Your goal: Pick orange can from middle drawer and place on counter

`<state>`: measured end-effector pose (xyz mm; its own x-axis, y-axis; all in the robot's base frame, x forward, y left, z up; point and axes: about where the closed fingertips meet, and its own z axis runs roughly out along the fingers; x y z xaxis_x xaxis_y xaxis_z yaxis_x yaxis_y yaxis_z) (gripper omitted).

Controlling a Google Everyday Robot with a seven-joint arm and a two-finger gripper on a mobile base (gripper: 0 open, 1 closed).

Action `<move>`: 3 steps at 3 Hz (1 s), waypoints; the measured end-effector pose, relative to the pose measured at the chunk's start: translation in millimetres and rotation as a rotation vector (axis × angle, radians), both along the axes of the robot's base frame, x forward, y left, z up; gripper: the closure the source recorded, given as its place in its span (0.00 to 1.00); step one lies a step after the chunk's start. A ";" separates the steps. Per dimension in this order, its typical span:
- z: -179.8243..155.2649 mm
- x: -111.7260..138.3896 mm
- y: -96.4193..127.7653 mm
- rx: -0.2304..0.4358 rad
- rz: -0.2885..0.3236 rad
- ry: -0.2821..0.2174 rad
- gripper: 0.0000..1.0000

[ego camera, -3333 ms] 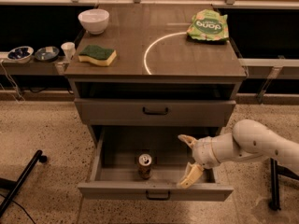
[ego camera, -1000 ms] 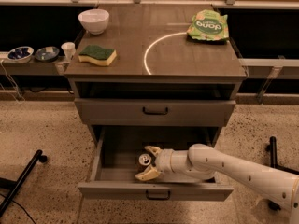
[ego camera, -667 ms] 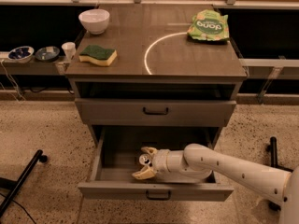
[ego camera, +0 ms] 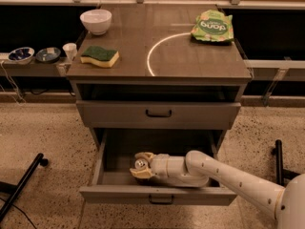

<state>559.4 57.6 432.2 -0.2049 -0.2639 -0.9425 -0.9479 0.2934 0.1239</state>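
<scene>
The middle drawer [ego camera: 157, 194] is pulled open below a like closed drawer front. The orange can [ego camera: 140, 164] stands inside it, left of centre; only its silver top shows between my fingers. My gripper [ego camera: 141, 165] reaches in from the right on a white arm, with one cream finger behind the can and one in front of it, closed around it. The can still rests low in the drawer. The counter [ego camera: 190, 56] with its white arc line is above.
On the counter are a white bowl [ego camera: 96, 21], a green and yellow sponge [ego camera: 99, 56] and a green snack bag [ego camera: 213, 26]. A side shelf at left holds small bowls [ego camera: 21, 54] and a cup. A black leg [ego camera: 21, 187] lies on the floor at left.
My arm swung from the drawer's right side leftward to the can, and the fingers closed around it. The can has barely moved.
</scene>
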 end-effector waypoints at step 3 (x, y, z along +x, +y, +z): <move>131.8 -11.1 -124.2 -0.094 0.047 -0.204 1.00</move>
